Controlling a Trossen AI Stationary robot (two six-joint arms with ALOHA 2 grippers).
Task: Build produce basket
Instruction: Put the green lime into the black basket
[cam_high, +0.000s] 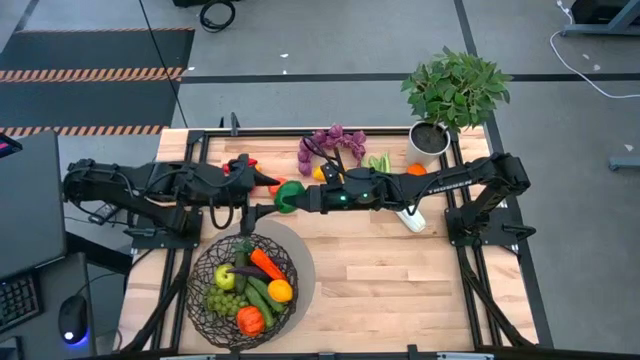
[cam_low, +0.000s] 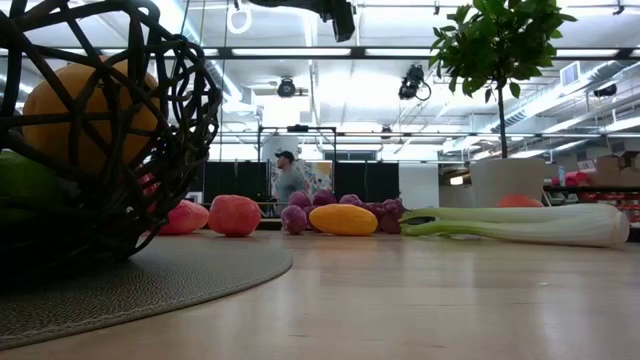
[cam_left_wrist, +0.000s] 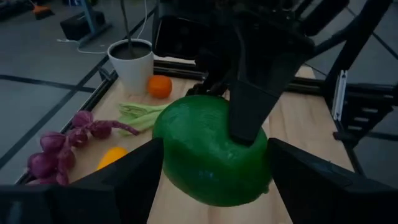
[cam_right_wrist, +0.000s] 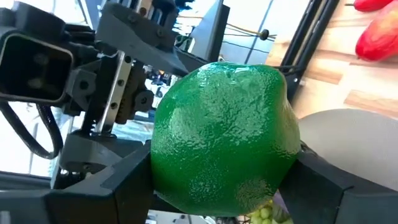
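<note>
The right pincer (cam_high: 288, 198) is clamped on a green fruit (cam_high: 285, 197), its arm stretched level across the desk (cam_high: 400, 280) above and beyond the basket (cam_high: 243, 290). The left pincer (cam_high: 262, 183), fingers spread wide, faces it with the fruit just between its open fingers (cam_left_wrist: 124, 180), that arm reaching in level from the basket's far left. The basket, on a round mat (cam_high: 300, 262), holds grapes, carrot, orange and more.

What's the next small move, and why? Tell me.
Probably clamp the left gripper onto the green fruit before the right gripper lets go. The right one holds the fruit, the left one sits around it, and the basket lies on the left arm's side.
</note>
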